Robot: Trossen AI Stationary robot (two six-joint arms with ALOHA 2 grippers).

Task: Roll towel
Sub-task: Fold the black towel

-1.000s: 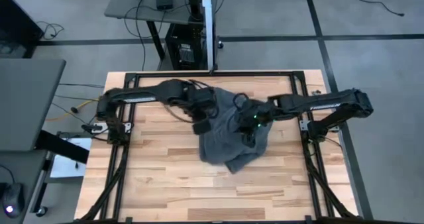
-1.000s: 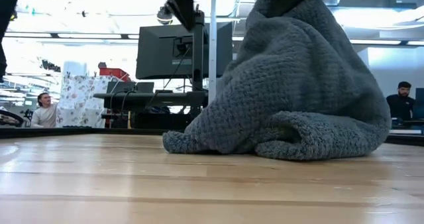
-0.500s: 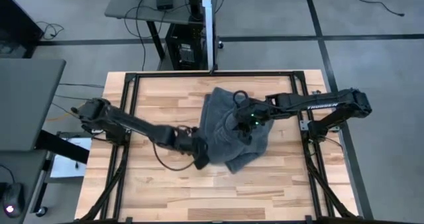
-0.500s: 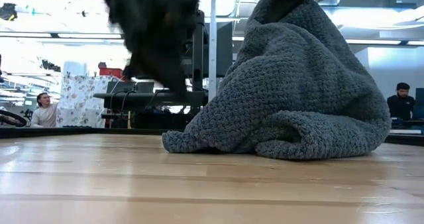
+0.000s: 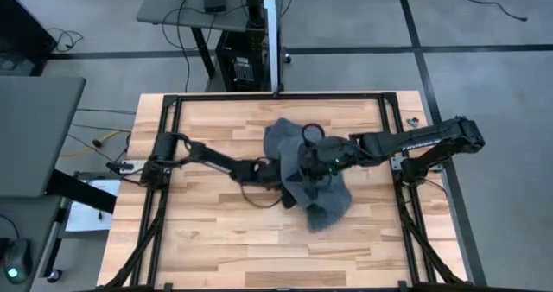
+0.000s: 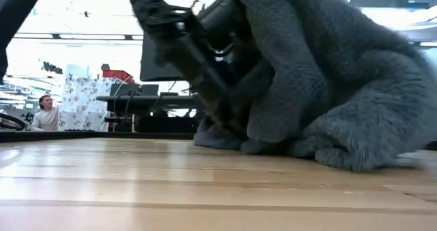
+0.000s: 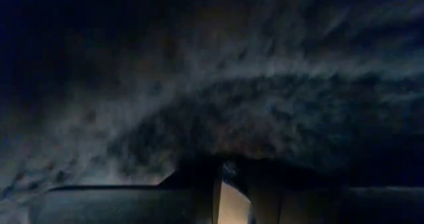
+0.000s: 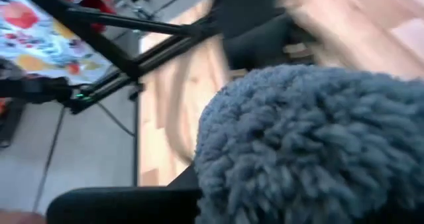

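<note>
The dark grey towel (image 5: 318, 195) is bunched at the table's middle. Its upper part is lifted and its lower folds (image 6: 355, 145) lie heaped on the wood. My right gripper (image 5: 314, 158) is above the heap, shut on the towel's raised part. My left gripper (image 5: 283, 173) reaches in low from the table's left. It slants down, and its shut fingers (image 7: 199, 191) are up against the towel's left side (image 6: 235, 121). In the left wrist view the cloth (image 7: 265, 85) fills the picture. My left gripper's shut fingers push against the towel's lower left folds (image 6: 239, 125), slanting down from the table's left. The cloth hides the tips, so the exact place cannot be told. My right gripper holds a bunch of the towel's upper part (image 8: 311, 144) from the table's right, slanting down. The cloth covers the fingertips, so the number of layers does not show. The towel hangs slack below it, with its lower folds on the table.
Bare wooden table (image 5: 216, 231) lies to the near and left of the towel. Black frame rails (image 5: 160, 223) run along both sides. A desk with a monitor (image 6: 164, 53) stands beyond the far edge. A seated person (image 6: 46, 111) shows far off in the room.
My left gripper has come down from above, swung out toward the table's near edge, then driven into the towel's left side. The towel's lower folds have been shoved toward the right and near edges and bunched tighter. My right gripper has rolled a little, still holding the top.
</note>
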